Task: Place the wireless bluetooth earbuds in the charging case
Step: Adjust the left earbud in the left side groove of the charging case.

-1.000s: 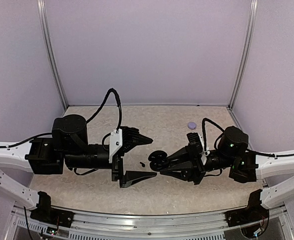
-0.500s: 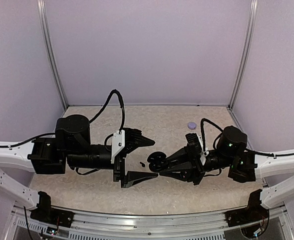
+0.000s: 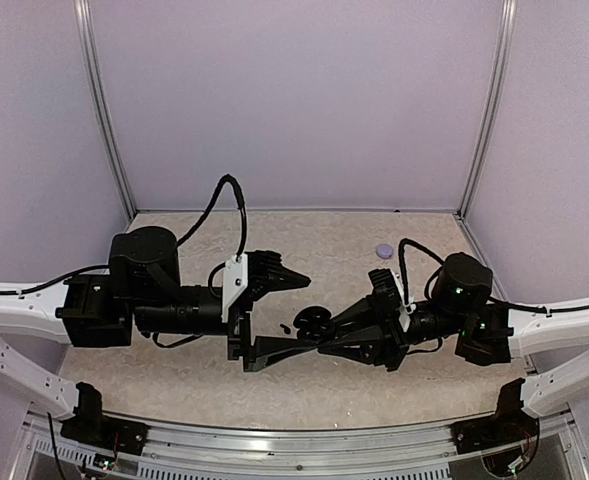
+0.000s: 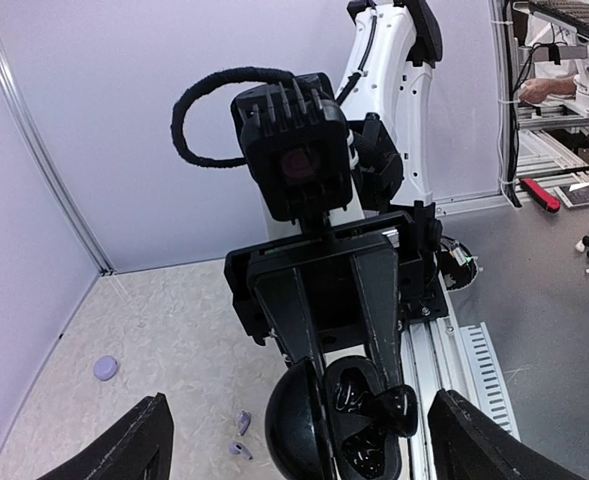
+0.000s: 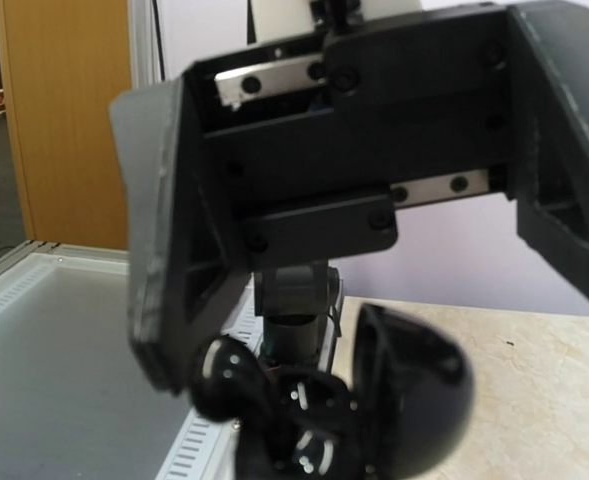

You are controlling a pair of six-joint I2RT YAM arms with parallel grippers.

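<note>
Marbled tabletop [image 3: 344, 232] holds one earbud [image 4: 237, 449] loose, the other sits in the open black case [image 5: 399, 395] pinched in the right gripper [image 4: 349, 385]; the wide-spread left gripper [image 3: 308, 314] probably must grasp one next.

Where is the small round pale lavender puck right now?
In the top view, the small round pale-lavender puck lies on the marbled table, right of centre toward the back wall, just beyond the right arm.

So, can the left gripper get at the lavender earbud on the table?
Probably yes: the left gripper is open and the earbud lies bare on the table. But the right gripper, shut on a black round case, is close beside it.
</note>
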